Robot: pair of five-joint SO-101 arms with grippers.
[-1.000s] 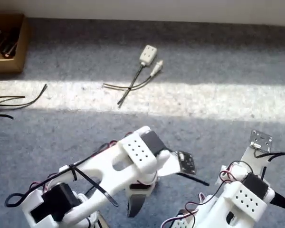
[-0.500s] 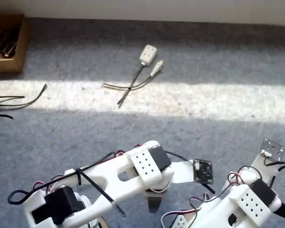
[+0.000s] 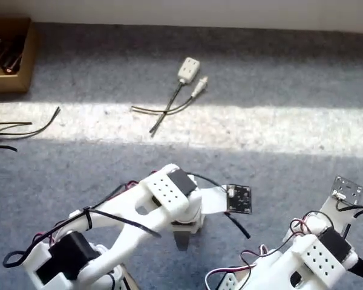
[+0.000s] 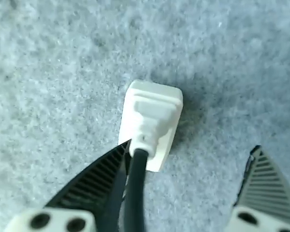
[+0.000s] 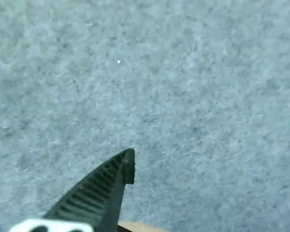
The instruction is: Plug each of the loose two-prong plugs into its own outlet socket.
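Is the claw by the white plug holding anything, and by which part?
Nothing seems held: the left gripper stands open around the white plug, its black cord beside one finger.

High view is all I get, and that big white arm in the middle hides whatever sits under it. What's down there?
Observer: A white plug on a black cable, lying on the grey carpet.
Operator: Is the claw gripping it?
Observer: No. The left gripper is open, one finger beside the cable, the other well clear.
Operator: And the other arm's camera?
Observer: The right arm has its wrist camera looking down on the same grey carpet.
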